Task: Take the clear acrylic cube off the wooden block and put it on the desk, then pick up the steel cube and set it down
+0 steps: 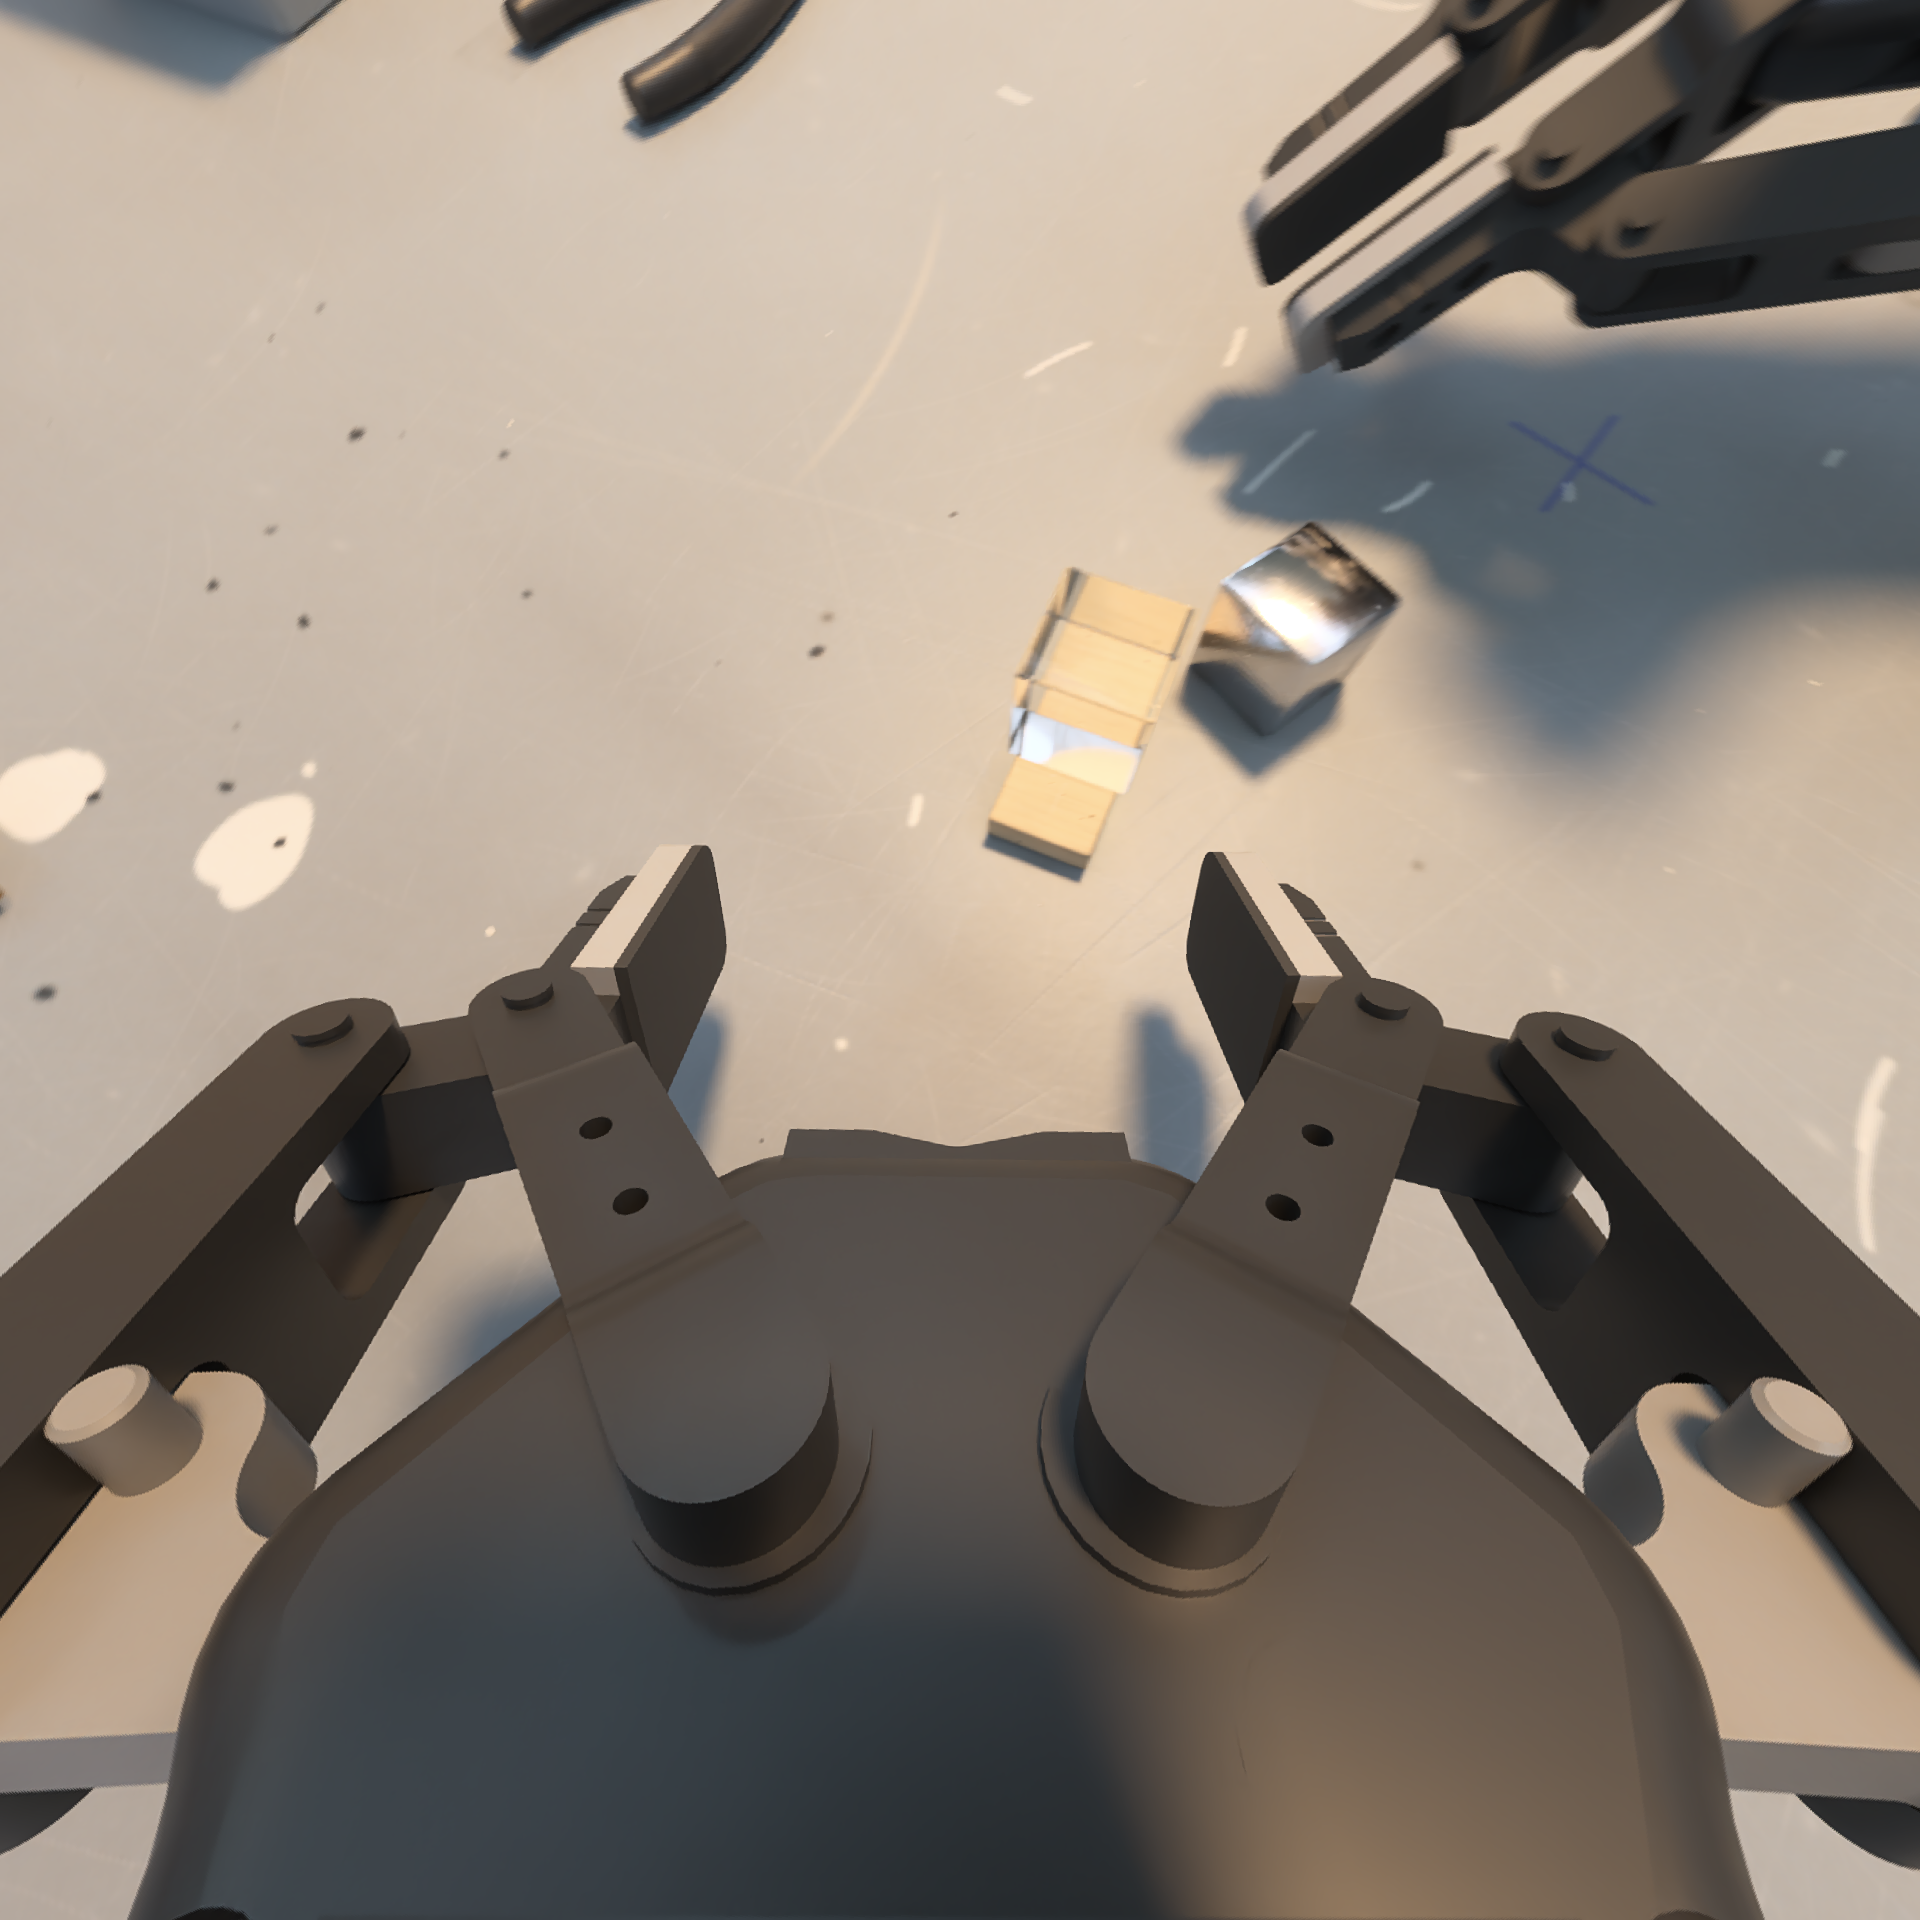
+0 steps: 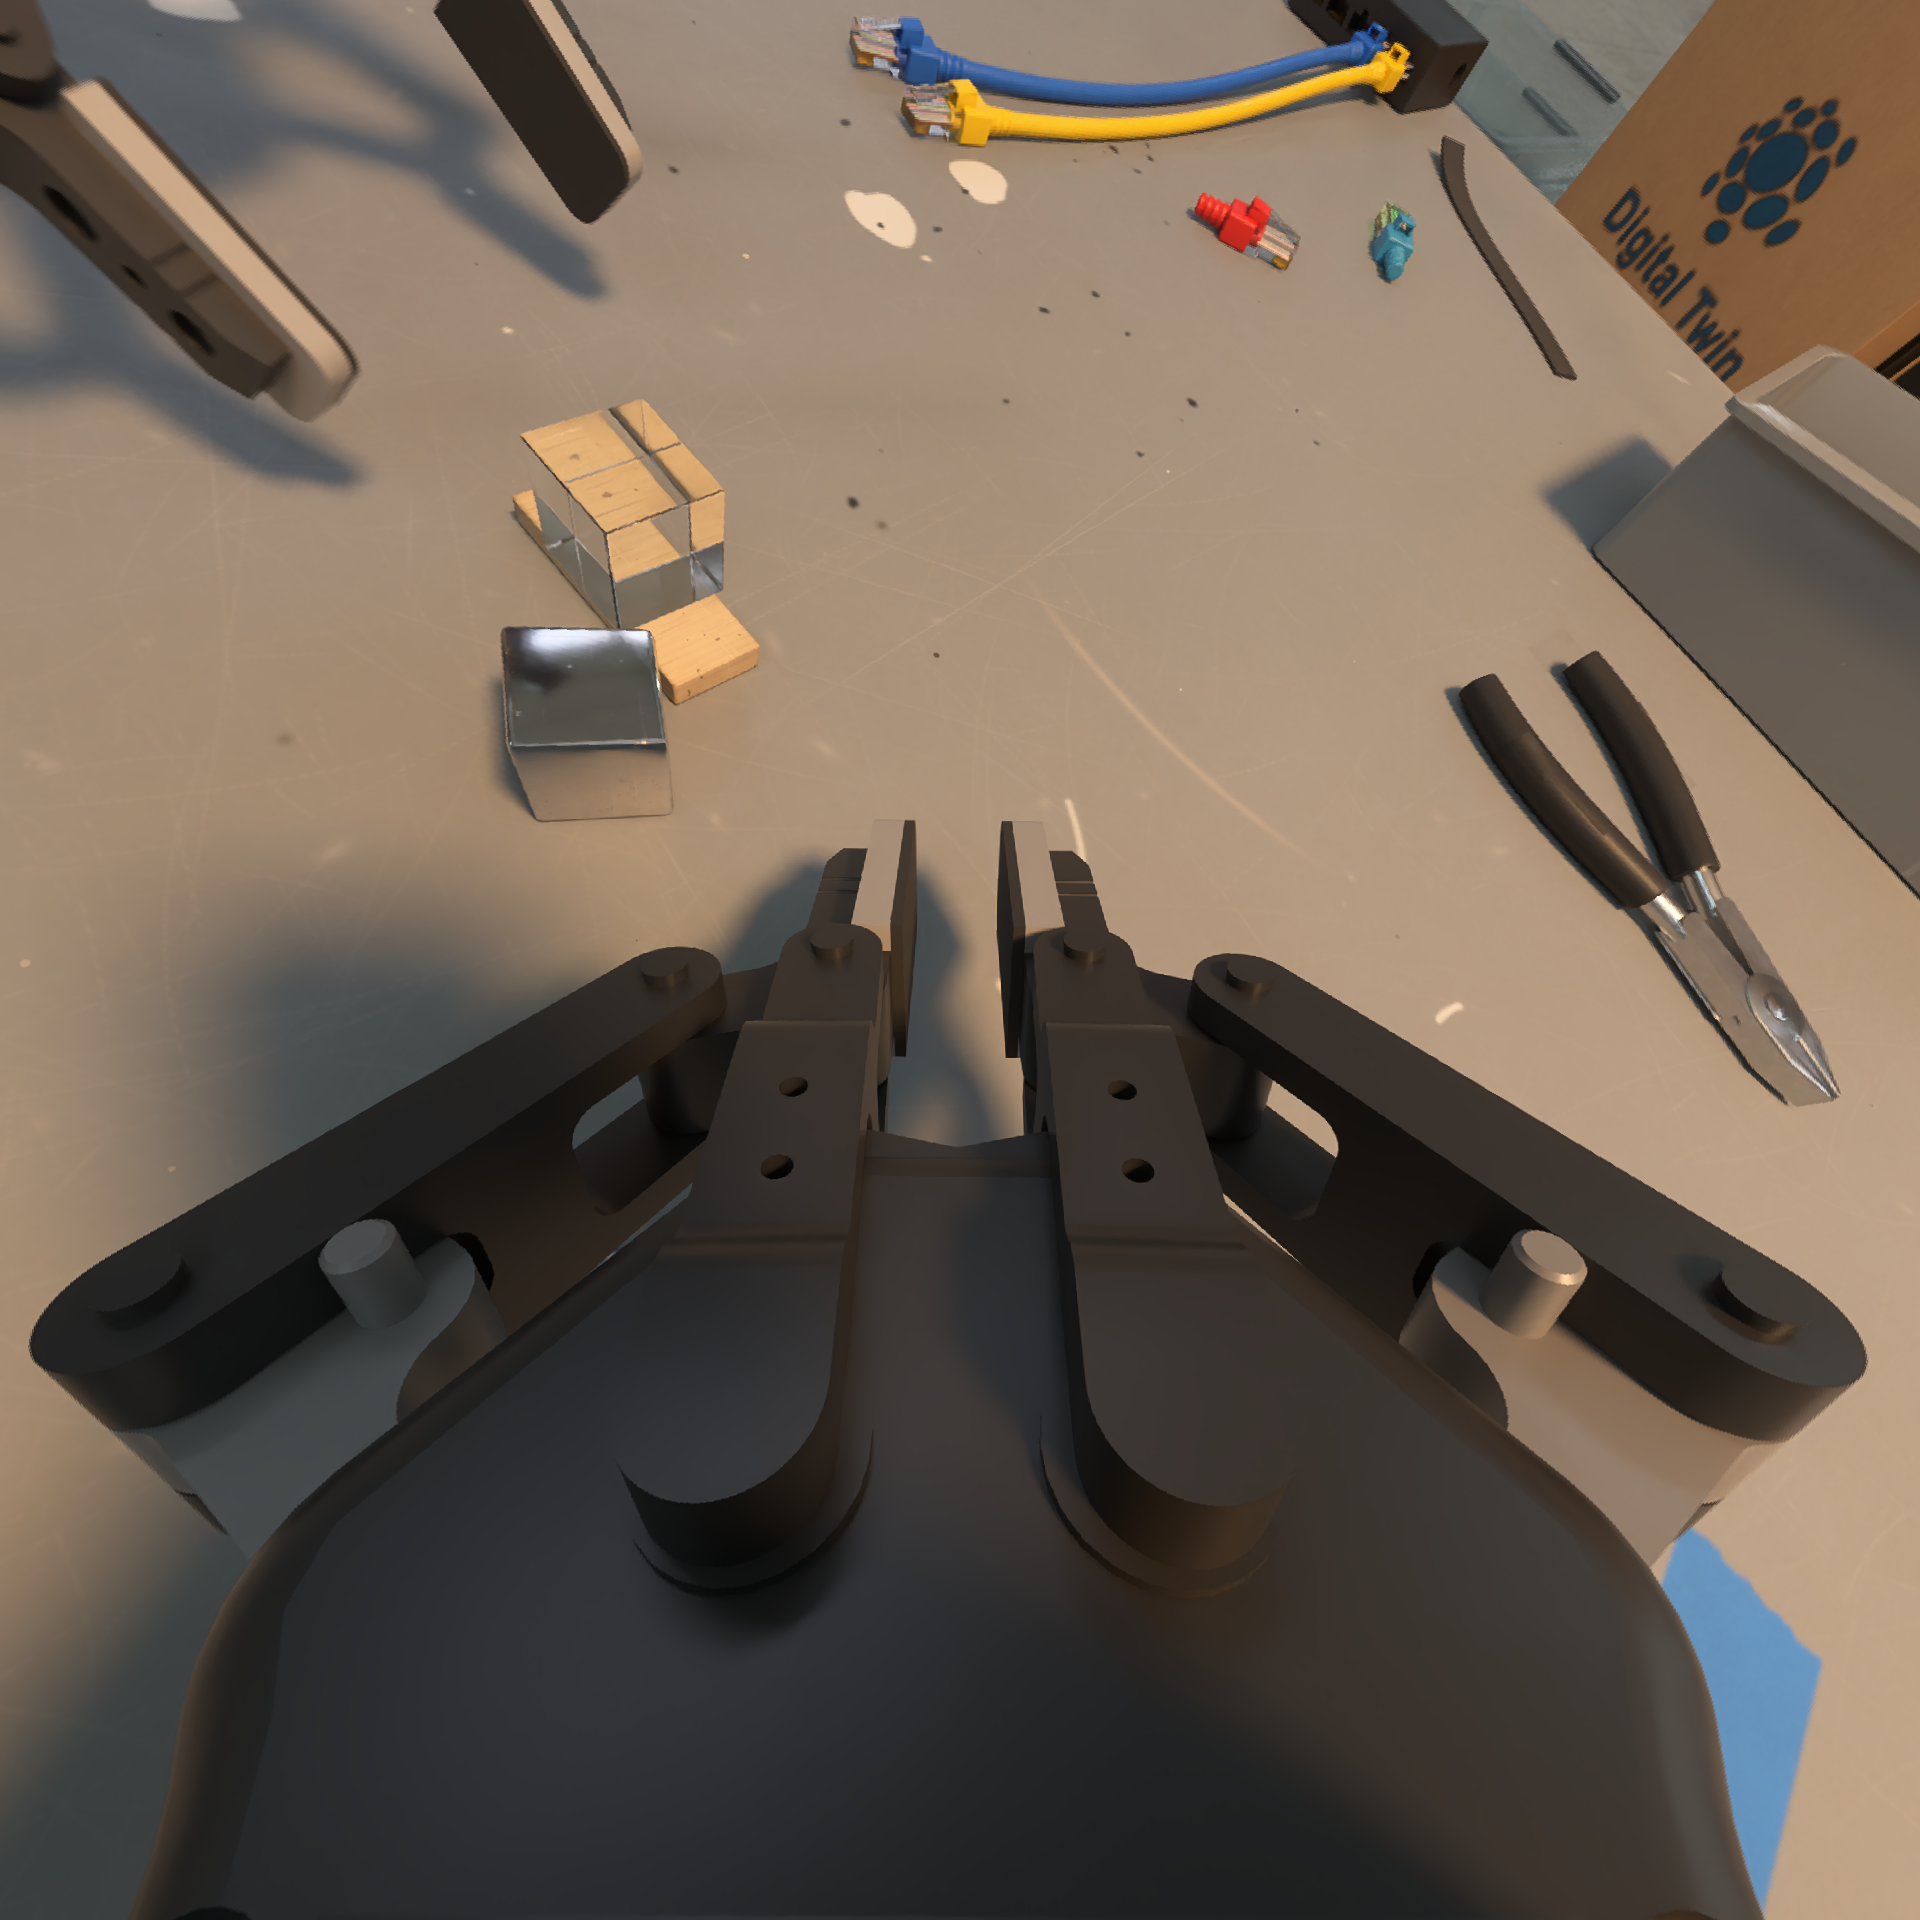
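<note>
The clear acrylic cube sits on the flat wooden block on the desk. The steel cube stands on the desk right beside them. My left gripper is open and empty, a short way in front of the block and slightly left of it. In the right wrist view the acrylic cube, the block and the steel cube lie ahead to the left. My right gripper is nearly shut with a narrow gap, empty, above the desk. The left gripper hovers beyond the cubes.
Pliers lie to the right, near a grey metal bin and a cardboard box. Blue and yellow cables, a red plug and a teal plug lie at the far side. A blue cross mark is on the desk.
</note>
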`<state>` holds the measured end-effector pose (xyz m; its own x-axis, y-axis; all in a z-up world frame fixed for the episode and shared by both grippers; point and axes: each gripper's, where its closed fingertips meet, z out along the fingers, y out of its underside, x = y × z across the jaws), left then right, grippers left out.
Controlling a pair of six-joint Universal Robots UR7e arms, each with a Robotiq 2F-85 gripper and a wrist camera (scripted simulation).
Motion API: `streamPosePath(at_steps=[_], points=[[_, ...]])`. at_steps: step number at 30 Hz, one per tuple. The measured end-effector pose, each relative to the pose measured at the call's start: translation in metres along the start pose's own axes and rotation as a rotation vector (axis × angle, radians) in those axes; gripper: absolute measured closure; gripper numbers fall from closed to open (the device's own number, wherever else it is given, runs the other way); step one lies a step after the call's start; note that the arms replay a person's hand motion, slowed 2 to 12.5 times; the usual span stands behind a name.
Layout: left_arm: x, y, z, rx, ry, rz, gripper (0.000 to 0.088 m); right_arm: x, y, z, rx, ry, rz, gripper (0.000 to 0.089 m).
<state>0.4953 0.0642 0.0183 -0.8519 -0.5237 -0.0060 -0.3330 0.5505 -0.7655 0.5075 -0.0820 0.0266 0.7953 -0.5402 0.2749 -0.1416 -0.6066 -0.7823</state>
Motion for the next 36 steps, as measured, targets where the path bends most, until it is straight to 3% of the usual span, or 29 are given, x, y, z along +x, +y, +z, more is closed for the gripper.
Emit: streamPosePath(at_steps=[8,17,25,32,36], points=[[0.028,-0.028,-0.016,0.077,0.147,0.139,0.0114,0.004,0.0,0.002,-0.001,0.003,0.007,0.075],[0.038,-0.027,0.001,-0.089,0.219,0.281,0.0101,0.005,0.0,0.003,-0.001,0.008,0.006,0.075],[0.032,-0.02,0.02,-0.187,0.221,0.329,0.0114,0.005,-0.003,0.0,0.015,0.02,-0.012,0.0753],[0.025,-0.023,0.034,-0.188,0.19,0.346,0.0293,0.005,-0.004,-0.001,0.017,0.019,-0.012,0.0754],[0.026,-0.025,0.038,-0.168,0.193,0.353,0.0545,0.006,-0.003,-0.001,0.017,0.02,-0.012,0.0754]])
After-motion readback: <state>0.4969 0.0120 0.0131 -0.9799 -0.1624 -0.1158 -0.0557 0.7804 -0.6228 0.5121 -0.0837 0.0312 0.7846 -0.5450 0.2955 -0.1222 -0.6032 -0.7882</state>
